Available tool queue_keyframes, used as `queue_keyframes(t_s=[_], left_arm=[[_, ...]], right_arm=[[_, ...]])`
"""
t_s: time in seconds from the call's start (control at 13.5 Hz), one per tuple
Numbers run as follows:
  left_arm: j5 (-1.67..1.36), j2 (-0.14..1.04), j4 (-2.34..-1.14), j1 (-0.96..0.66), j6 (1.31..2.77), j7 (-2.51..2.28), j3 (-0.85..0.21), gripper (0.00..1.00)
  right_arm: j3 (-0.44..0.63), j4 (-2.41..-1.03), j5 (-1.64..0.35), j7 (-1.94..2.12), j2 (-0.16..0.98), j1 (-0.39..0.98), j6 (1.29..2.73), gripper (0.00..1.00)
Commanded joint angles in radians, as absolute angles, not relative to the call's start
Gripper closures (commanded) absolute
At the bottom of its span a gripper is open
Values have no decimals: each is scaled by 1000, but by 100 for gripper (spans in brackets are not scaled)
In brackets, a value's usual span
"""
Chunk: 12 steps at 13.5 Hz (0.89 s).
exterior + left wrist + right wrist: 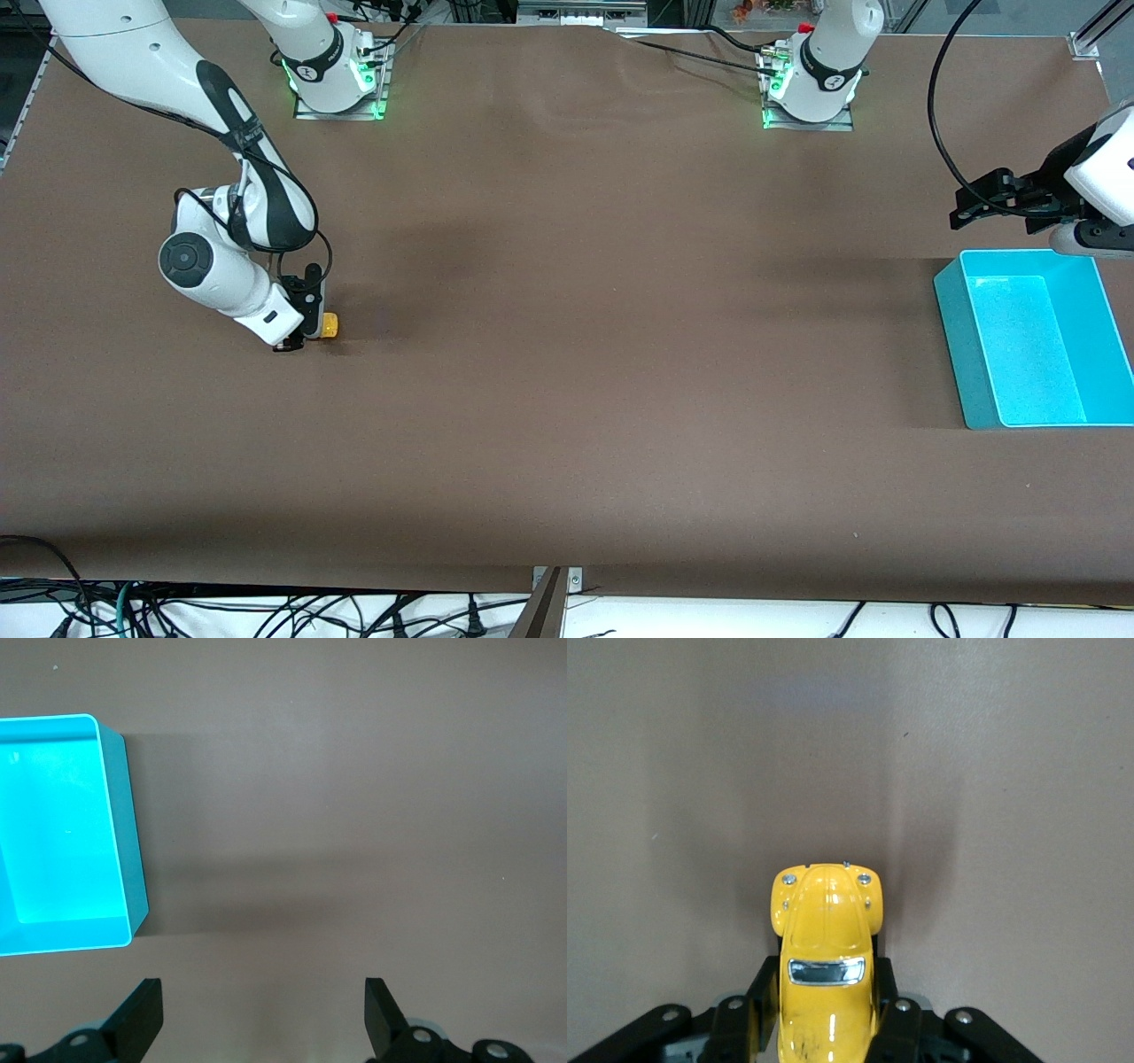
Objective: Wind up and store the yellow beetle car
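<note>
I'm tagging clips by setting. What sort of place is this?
Likely a robotics lab: two white robot arms bolted onto a brown covered table, loose cables along its edge, and only a tiny yellow beetle toy car and a turquoise plastic bin as props.

Bare table (567,354) lies open between the arms; only the turquoise bin (952,346) obstructs.

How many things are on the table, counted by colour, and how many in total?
Yellow: 1, the yellow beetle car, shut in the right hand toward the right arm's end of the table.
Turquoise: 1, the empty bin toward the left arm's end; the open left hand hangs beside it.
Total: 2
</note>
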State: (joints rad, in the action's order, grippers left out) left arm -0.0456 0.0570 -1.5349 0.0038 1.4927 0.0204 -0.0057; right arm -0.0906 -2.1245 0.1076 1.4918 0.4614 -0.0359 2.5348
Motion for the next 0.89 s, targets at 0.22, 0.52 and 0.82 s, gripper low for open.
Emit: queue_keyframes(t_s=[0.22,0.52,0.82], left_arm=[[-55,71,-1506,11,1488,29,-9,0],[-55,71,-1506,11,1488,29,-9,0],[-55,71,-1506,11,1489,29,-9,0]], right_arm=[[-86,-2135,127,1561,545,-66,2510,0],[-87,-2122,115,1578,461,-64,2400,0],[-89,-2001,95,1574,417,-63,2176,0]])
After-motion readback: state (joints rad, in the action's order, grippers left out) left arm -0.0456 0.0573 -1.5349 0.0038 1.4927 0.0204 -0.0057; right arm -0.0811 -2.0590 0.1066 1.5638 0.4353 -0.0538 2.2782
